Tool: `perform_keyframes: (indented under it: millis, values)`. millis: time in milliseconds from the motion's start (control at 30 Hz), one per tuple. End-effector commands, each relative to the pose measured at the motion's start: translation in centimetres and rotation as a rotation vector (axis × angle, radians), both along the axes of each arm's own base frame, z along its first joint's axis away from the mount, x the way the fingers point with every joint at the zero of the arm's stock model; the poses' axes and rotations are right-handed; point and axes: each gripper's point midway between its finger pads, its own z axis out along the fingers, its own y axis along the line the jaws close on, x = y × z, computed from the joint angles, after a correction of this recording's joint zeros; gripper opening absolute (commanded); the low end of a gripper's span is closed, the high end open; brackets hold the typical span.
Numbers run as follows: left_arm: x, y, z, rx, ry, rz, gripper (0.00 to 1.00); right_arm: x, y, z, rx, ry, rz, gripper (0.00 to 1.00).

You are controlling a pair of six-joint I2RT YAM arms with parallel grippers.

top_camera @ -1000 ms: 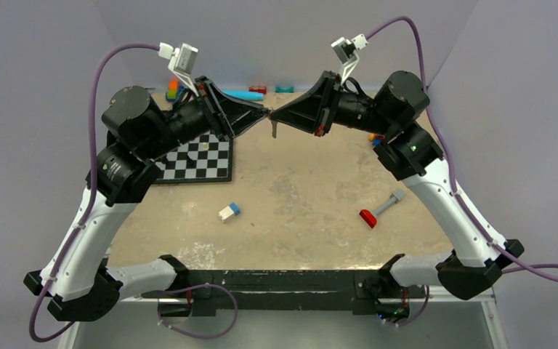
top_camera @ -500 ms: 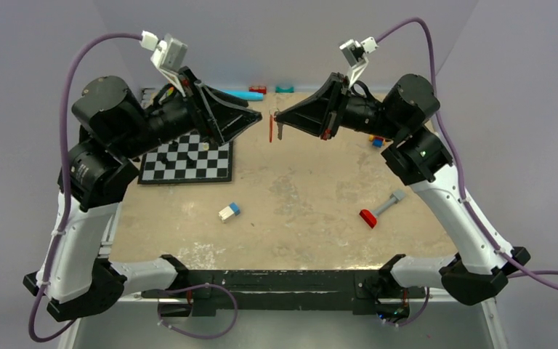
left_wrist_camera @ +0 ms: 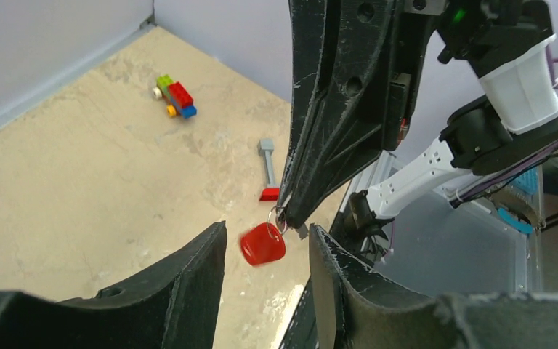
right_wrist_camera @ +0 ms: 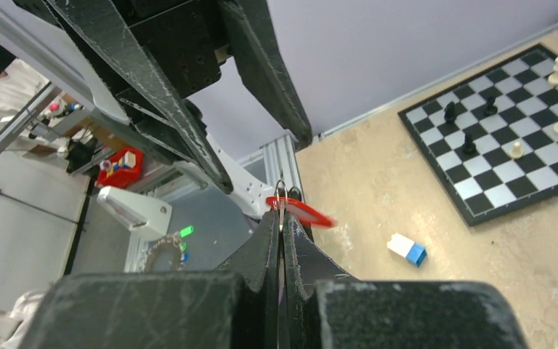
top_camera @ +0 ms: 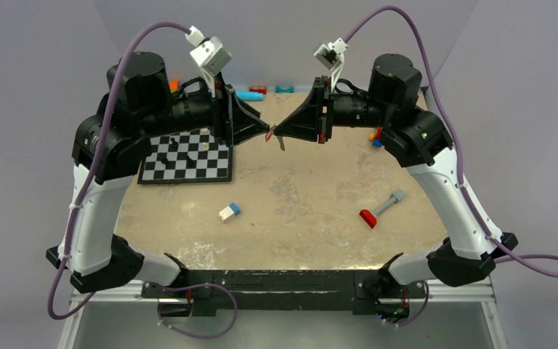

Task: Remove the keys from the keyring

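Observation:
My right gripper is shut on a thin metal keyring, held in the air above the back of the table. A red tag hangs from the ring, and it also shows in the right wrist view. A small grey key dangles below the right fingertips. My left gripper faces the right one tip to tip. It is open, and in the left wrist view the red tag hangs between its two fingers without touching them.
A chessboard with a few pieces lies under the left arm. A white and blue brick and a red and grey tool lie on the tan table. Coloured blocks line the back wall. A toy brick car sits at the right.
The left gripper pulled away to the left, then came back to the right gripper's tip, now open around the red tag. The right gripper kept the keyring and shifted slightly.

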Motion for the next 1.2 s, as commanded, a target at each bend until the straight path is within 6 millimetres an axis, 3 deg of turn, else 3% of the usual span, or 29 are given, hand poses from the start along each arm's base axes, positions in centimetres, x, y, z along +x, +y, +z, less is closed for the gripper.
perform_keyframes:
  millis: [0, 367, 833, 1167]
  values:
    - [-0.5, 0.1, -1.0, 0.043, -0.006, -0.036, 0.49, -1.6, -0.5, -0.2, -0.022, -0.02, 0.072, 0.0]
    - [-2.4, -1.4, -1.9, 0.022, 0.073, -0.186, 0.46, -2.7, -0.5, -1.0, -0.044, 0.004, 0.122, 0.0]
    - [-3.4, -1.8, -2.3, 0.011, 0.119, -0.251, 0.25, -3.0, -0.5, -1.0, -0.057, 0.0, 0.127, 0.0]
    - [-3.1, -2.3, -2.0, -0.005, 0.121, -0.256, 0.31, -3.4, -0.2, -0.8, -0.057, -0.003, 0.144, 0.0]
